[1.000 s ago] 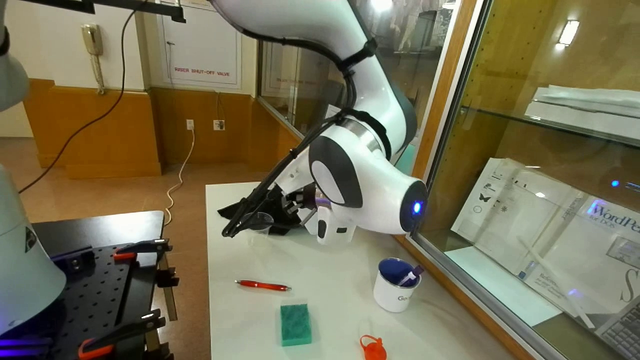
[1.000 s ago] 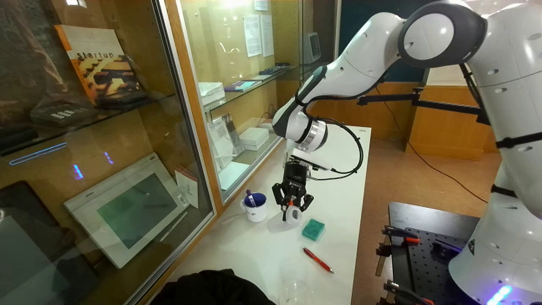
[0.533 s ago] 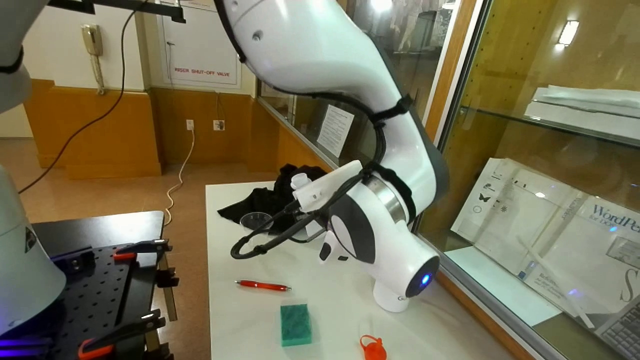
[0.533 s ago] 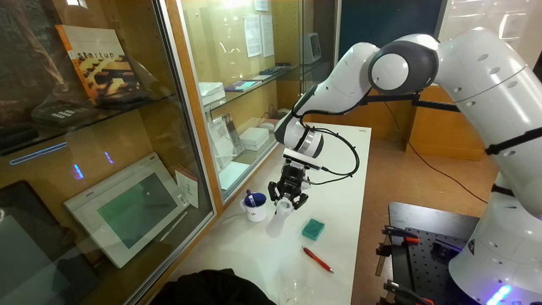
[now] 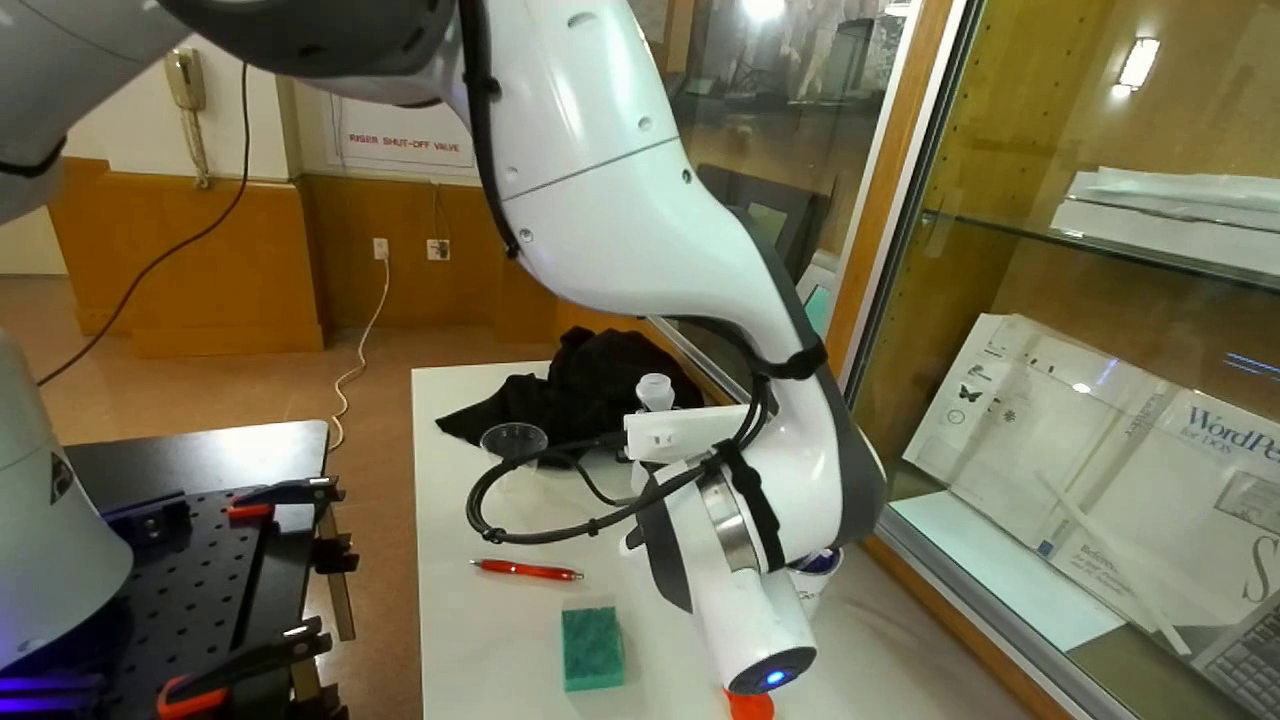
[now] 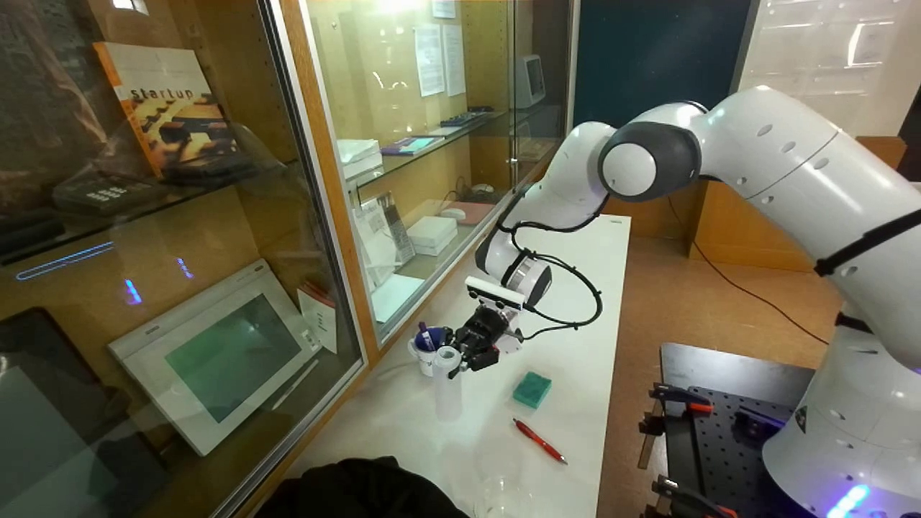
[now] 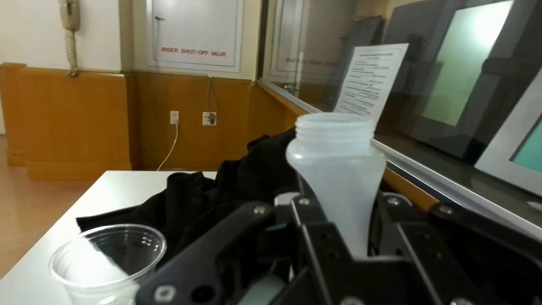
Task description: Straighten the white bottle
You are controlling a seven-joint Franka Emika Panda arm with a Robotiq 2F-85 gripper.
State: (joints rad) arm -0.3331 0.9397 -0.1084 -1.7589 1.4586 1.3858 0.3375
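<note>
The white bottle [image 6: 448, 394] stands upright, or nearly so, in an exterior view. It is pale, uncapped and translucent, and I cannot tell if its base touches the table. My gripper [image 6: 456, 357] is at its upper part, coming in from the side. In the wrist view the bottle [image 7: 343, 182] is upright between the fingers of my gripper [image 7: 348, 202], which are closed around its narrow waist; its lower part is hidden. In an exterior view only the bottle's top [image 5: 655, 392] shows above the arm, which hides the fingers.
A white mug with blue inside [image 6: 424, 352] stands close behind the gripper. A green sponge [image 6: 532, 390], a red pen [image 6: 540, 440], a clear cup [image 7: 108, 262] and black cloth [image 5: 590, 390] lie on the table. An orange cap [image 5: 750, 705] is partly hidden. Glass cases border one side.
My wrist has turned and lowered, and moved toward the mug side. The bottle in my gripper has swung from pointing at the camera, tilted, to upright.
</note>
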